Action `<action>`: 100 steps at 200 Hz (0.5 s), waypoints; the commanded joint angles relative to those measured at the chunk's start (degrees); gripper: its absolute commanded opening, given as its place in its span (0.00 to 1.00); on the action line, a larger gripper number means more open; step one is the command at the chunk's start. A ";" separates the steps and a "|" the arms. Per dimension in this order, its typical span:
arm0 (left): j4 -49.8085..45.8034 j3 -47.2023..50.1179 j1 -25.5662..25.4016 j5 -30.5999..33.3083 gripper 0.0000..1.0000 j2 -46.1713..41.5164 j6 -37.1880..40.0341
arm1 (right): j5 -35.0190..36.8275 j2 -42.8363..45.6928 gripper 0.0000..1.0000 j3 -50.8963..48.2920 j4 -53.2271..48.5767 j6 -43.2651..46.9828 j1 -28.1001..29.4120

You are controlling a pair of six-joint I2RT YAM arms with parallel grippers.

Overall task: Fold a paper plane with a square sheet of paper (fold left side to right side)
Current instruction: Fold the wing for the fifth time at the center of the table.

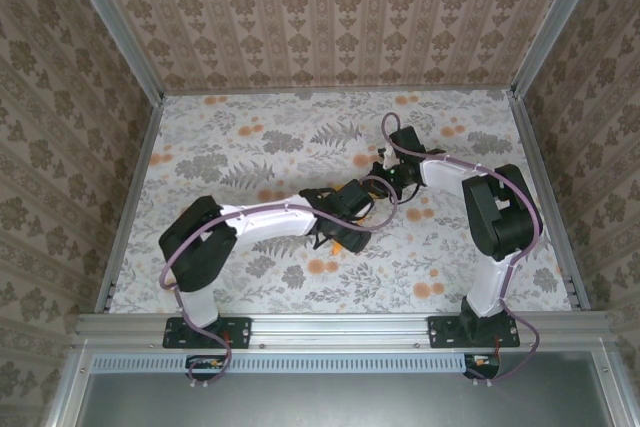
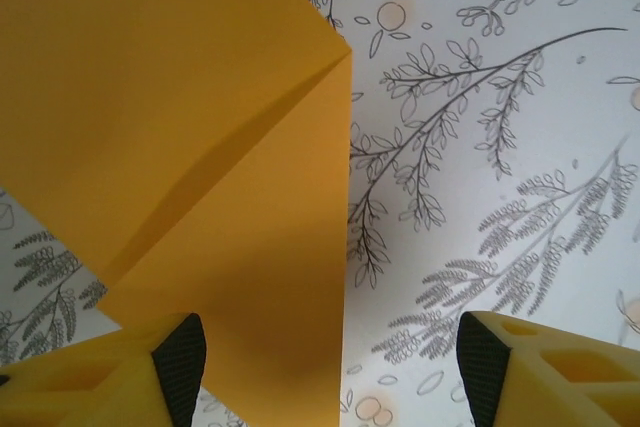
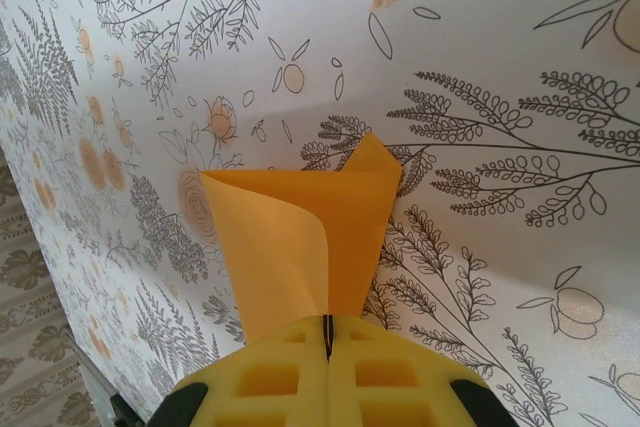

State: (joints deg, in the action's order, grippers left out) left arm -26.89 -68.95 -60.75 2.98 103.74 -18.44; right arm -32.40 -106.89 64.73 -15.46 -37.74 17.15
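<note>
- The right hand point(image 3: 327, 335) is clamping, fingers pressed together, on one edge of the square sheet of paper point(image 3: 300, 237). The sheet is rising from the pinch toward 12 o'clock, with one flap rolling over at 10 o'clock (lifted, not flat).
- Likely reason: it is gripping that edge so the side can be carried across onto the other.
- The left hand point(image 2: 330, 372) is hanging over the desk point(image 1: 250, 137) with fingers apart, gripping nothing. In its wrist view the paper is spreading toward 10 o'clock, and a diagonal crease is running from the 1 o'clock corner down to 8 o'clock.
- Its 7 o'clock pad point(image 2: 180, 367) is sitting over the sheet's lower margin (whether it is touching, I cannot tell).
- Judgement: the spread fingers are placed to pin the sheet or press the next crease.
- In the top view, both hands are working near desk centre, the right at about 1 o'clock of the left, with the paper mostly hidden beneath them.
- Stage, as I judge it: folding is underway, with no dart shape yet.
</note>
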 commanded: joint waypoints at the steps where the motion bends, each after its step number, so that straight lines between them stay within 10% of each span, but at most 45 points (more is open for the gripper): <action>1: -4.90 -3.54 -1.19 5.50 0.69 1.88 -0.23 | 0.70 -0.87 0.00 1.28 -1.51 -0.77 0.41; 100: -9.09 -7.85 -3.50 11.43 0.39 6.48 0.59 | 0.63 -1.38 0.00 1.36 -1.60 -0.58 0.52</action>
State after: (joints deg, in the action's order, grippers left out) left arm -33.78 -75.61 -63.96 12.29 109.80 -17.89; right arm -32.23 -107.35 64.86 -15.49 -37.78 17.21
